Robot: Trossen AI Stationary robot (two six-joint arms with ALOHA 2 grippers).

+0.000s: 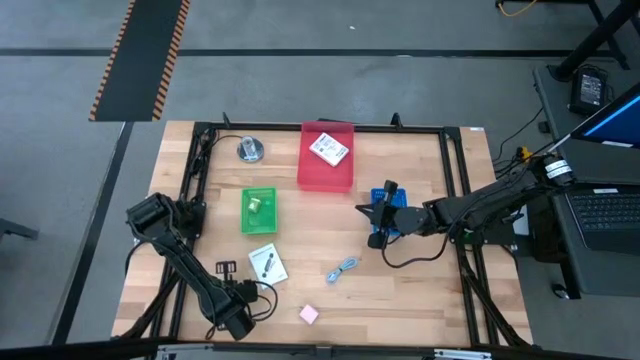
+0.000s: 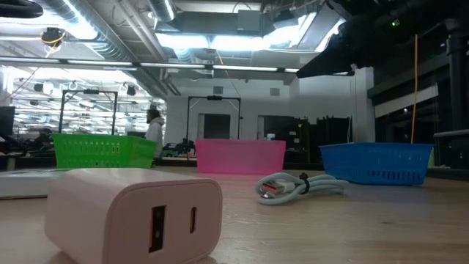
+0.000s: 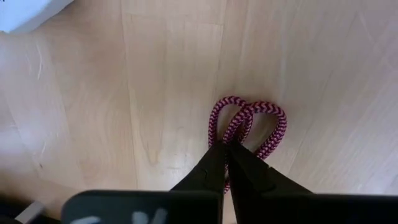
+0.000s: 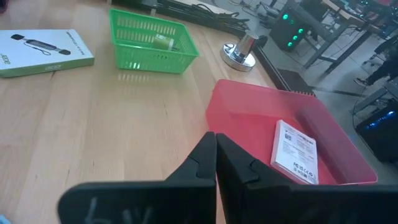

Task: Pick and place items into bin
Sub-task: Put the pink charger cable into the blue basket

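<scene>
**Thin pinch on a cable loop, with a long carry to any bin**

The left tool (image 3: 227, 148) is sitting at the near left corner of the counter (image 3: 155, 93), fingers drawn tight together on the maroon cable (image 3: 249, 121). The cable is lying coiled on the wood. Its loops are fanning out past the fingertips, and only a strand or two is passing between them.

- **Slipping:** the braided cord is being gripped by the very tips. As I judge it, a quick lift is risking the strand sliding out and the coil dropping back.
- **Uncoiling:** nothing is binding the loops that I can see, so a raised cable may be trailing a tail. That tail could be dragging across the white card (image 1: 267, 263) or catching on the green bin (image 1: 258, 210) on the way over.
- **Overhang:** a trailing end could be left draped over a bin wall rather than inside.
- **Crowding:** the right tool (image 4: 216, 144) is hanging above the blue bin (image 1: 398, 200), pressed closed and holding nothing. The red bin (image 4: 242, 134), already holding a white printed card (image 4: 295, 151), is lying just ahead of it. If the left arm is heading for either, the two arms are likely to be sharing tight space.

The pale cable (image 1: 343, 268) and pink charger block (image 2: 135, 216) are waiting loose on the counter.
</scene>
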